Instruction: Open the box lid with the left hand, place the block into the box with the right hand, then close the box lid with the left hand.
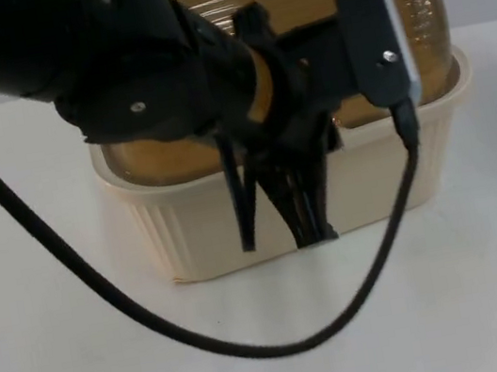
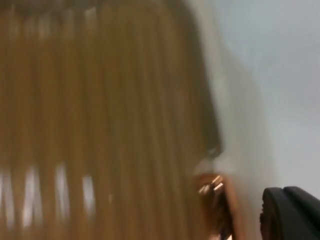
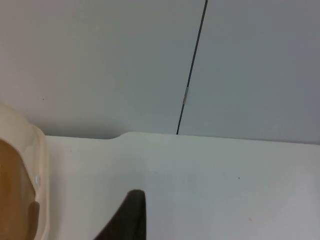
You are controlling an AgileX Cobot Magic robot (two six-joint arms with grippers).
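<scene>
Box (image 1: 327, 201) lid (image 1: 313, 3) looks down; left gripper (image 1: 285, 204) at its front rim, finger state unclear, could slip off the ribbed amber plastic; right gripper (image 3: 127, 220) waits aside.

No text, label, brand, number or sign can be read anywhere in these views. The cream box (image 1: 327, 201) has plain ribbed walls, its amber lid (image 1: 295, 6) shows ribbing alone, and the white table (image 1: 88, 366) and grey partition wall (image 3: 100, 60) carry no markings.
</scene>
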